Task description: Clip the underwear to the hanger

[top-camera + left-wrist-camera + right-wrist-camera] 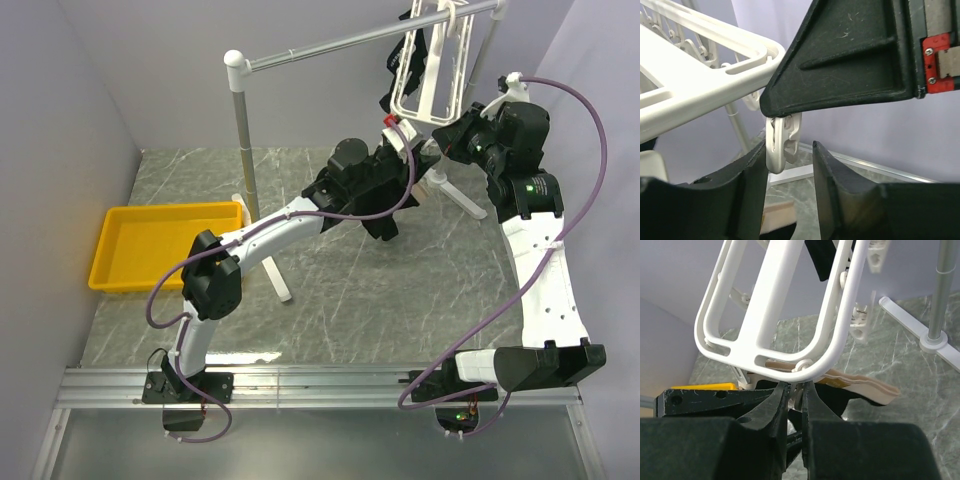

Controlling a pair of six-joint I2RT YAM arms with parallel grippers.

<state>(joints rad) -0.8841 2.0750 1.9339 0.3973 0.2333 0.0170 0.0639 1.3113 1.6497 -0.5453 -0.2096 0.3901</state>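
Find the right claw [796, 391] just under the lower corner of the hanger [772, 300], closed to a sliver and seemingly pinching a clip that hangs there. Held that high, by the look of it, to steady the clip for the band. Note the tan band lying well below the hanger's bottom bar, with black cloth drooping below.

Find the left claw [789, 147] at that same corner, partly open and gripping nothing, with that dangling clip [782, 145] in the gap, close against one finger and clear of the other. Set there, probably, to squeeze the clip open for the band.

Look to the left wrist view alone for the clip and the slack around it; underwear shows low between the fingers there. Look to the right wrist view for band below hanger, though not for what exactly sits between the fingers. Take from the top view both claws meeting below the hanger, hung from the rail [340, 45]; clip too small to tell there
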